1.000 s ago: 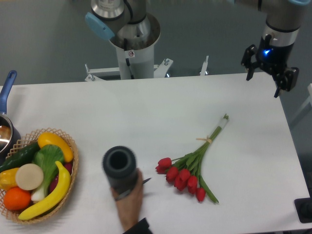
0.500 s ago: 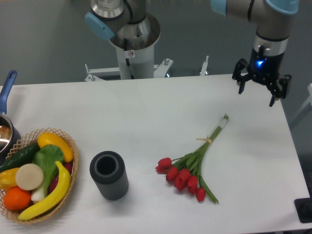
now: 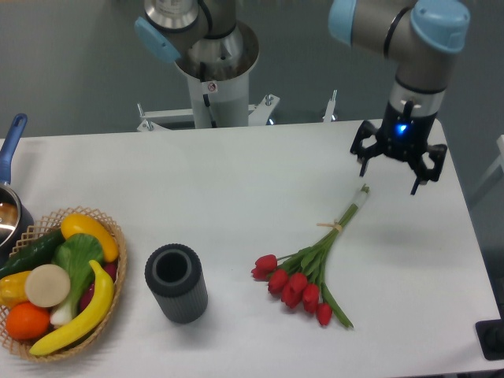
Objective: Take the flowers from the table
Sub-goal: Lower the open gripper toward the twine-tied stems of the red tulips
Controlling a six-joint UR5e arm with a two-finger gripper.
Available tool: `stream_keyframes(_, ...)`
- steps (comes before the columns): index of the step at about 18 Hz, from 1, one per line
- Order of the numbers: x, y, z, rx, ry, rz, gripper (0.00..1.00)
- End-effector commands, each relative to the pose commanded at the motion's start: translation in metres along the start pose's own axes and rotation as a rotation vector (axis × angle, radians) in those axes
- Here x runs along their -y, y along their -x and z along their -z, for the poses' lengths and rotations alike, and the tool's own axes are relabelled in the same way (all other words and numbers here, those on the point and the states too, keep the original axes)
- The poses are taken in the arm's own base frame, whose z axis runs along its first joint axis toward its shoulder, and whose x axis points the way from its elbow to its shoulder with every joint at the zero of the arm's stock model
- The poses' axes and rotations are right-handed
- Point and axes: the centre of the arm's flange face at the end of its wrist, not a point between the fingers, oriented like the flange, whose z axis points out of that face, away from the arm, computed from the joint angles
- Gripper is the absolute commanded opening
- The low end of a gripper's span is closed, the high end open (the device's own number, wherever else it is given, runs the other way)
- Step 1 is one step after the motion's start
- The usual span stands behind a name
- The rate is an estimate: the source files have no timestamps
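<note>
The flowers (image 3: 309, 272) lie on the white table (image 3: 236, 189) at the right of its middle: several red tulip buds at the near end, long green stems tied with a tan band, stem ends pointing up and right. My gripper (image 3: 390, 175) hangs above the table just right of the stem ends, fingers spread wide apart and empty, pointing down. It does not touch the flowers.
A dark grey ribbed cylinder vase (image 3: 176, 283) stands upright left of the flowers. A wicker basket (image 3: 116, 268) of fruit and vegetables sits at the near left. A pot with a blue handle (image 3: 12, 138) is at the left edge. The robot base (image 3: 214, 71) is behind the table.
My gripper has moved left and down from the table's far right corner toward the stem ends. A hand that held the vase one second ago is gone; the vase stands upright.
</note>
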Motion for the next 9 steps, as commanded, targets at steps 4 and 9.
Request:
stream_keyframes(4, 0.001, -0.004, -0.018, -0.028, 0.011, 0.003, 1.0)
stream_keyframes(9, -0.002, -0.008, -0.042, -0.033, 0.024, -0.019, 1.0)
